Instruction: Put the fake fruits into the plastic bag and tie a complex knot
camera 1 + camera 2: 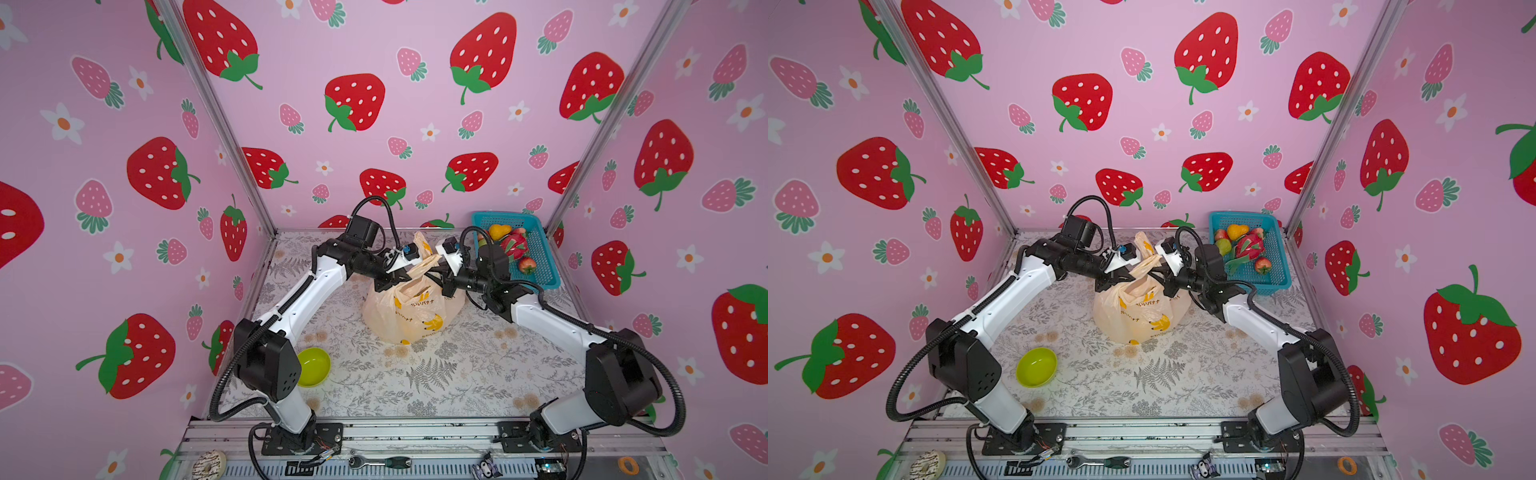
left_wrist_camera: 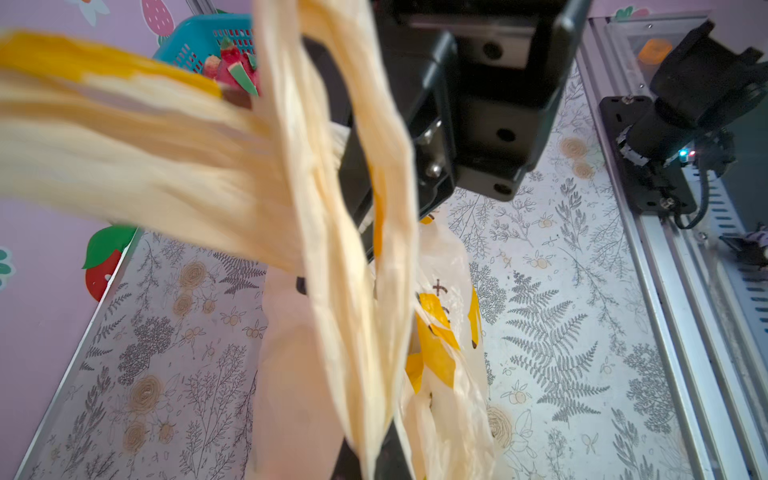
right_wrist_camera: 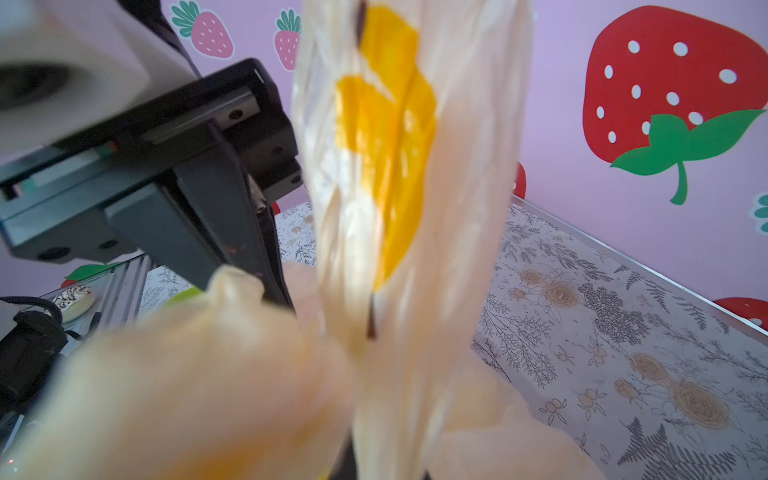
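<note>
On table (image 1: 457,365), plastic bag (image 1: 409,309) apparently upright

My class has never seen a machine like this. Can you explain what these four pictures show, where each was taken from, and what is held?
Two robot arms work over a table in a strawberry-papered booth. Two pictures look down from overhead, nearly alike; the two blurry close-ups come from cameras on the arms' wrists. On the table stand a plastic bag, a green bowl and a teal basket holding fake fruits. The left tool and right tool each pinch the bag's gathered handles.
</note>
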Motion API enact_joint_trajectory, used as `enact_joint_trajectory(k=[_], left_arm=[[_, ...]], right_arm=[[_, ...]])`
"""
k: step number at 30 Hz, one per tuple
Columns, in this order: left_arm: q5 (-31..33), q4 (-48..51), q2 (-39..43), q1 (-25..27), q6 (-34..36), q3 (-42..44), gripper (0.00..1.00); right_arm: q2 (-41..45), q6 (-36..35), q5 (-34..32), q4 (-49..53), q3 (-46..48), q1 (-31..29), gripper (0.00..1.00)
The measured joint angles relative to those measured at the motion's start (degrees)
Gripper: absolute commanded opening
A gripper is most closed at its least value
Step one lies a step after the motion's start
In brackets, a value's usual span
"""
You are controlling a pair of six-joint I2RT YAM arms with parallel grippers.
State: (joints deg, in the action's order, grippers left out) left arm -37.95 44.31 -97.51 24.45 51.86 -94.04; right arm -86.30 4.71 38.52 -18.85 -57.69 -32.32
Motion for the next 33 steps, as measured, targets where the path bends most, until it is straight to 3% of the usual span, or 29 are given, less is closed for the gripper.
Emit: enact_joint_trajectory(k=[7,20,33], left_arm=[[4.55,2.47,-1.64,0.90,2.05,-3.45,0.00],[8.94,3.74,-2.32,1.99,3.41,-4.57,0.00],[9.05,3.76,-2.32,1.99,2.29,-5.01,0.00]], right_arm=[[-0.09,-0.28,2.80,-0.15,0.00,0.48,0.11],[-0.31,0.15,6.08,-2.12,0.11,0.74,0.38],[-0.50,-2.73,4.17,-0.42,0.11,0.96,0.44]])
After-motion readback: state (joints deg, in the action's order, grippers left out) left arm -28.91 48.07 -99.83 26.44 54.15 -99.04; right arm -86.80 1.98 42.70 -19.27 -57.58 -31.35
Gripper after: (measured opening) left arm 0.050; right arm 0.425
